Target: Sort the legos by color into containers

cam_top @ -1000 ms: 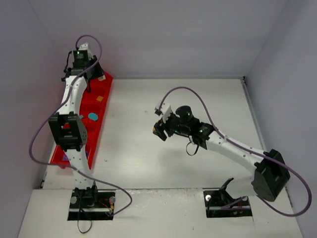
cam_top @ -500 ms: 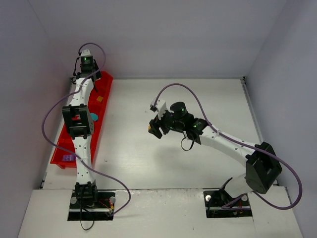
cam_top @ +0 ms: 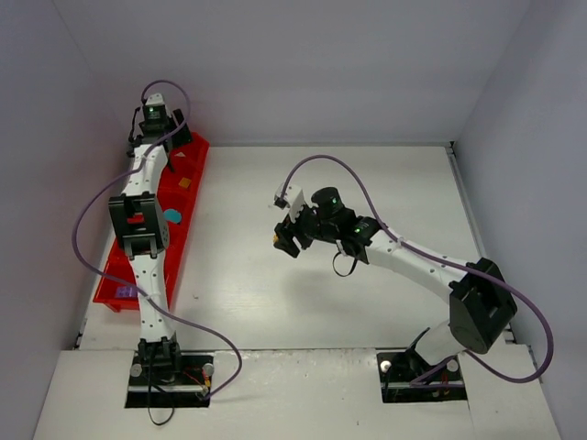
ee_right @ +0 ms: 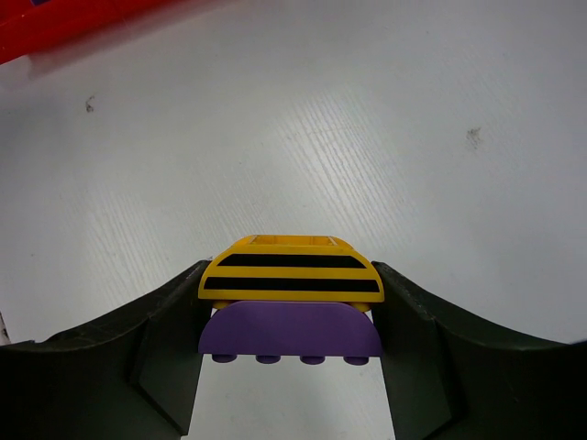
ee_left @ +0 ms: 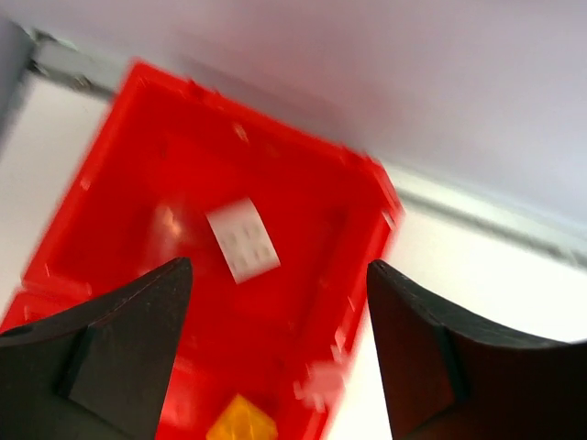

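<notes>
- The left gripper (ee_left: 277, 271) hangs over the far end of the red tray (cam_top: 194, 170). Its fingers are spread wide with nothing between them.
- The tray lies along the left edge of the table (cam_top: 385, 183), partly hidden under the left arm.
- Directly under the open fingers, in the end compartment, lies a pale rectangular brick (ee_left: 242, 240). Blur washes out its colour.
- The next compartment holds a yellow-orange brick (ee_left: 240, 423), cut off by the bottom edge of the left wrist view.
- Further along the tray, seen from above, sit a teal brick (cam_top: 171, 216) and, near the closest end, a purple brick (cam_top: 127, 291).
- The right gripper (ee_right: 291, 302) is over the middle of the table, well apart from the tray.
- Its fingers are closed on a stacked pair: a yellow brick with black stripes (ee_right: 292, 273) on top of a purple brick with a curved top (ee_right: 290, 332), studs pointing down.
- The pair is held clear of the table.
</notes>
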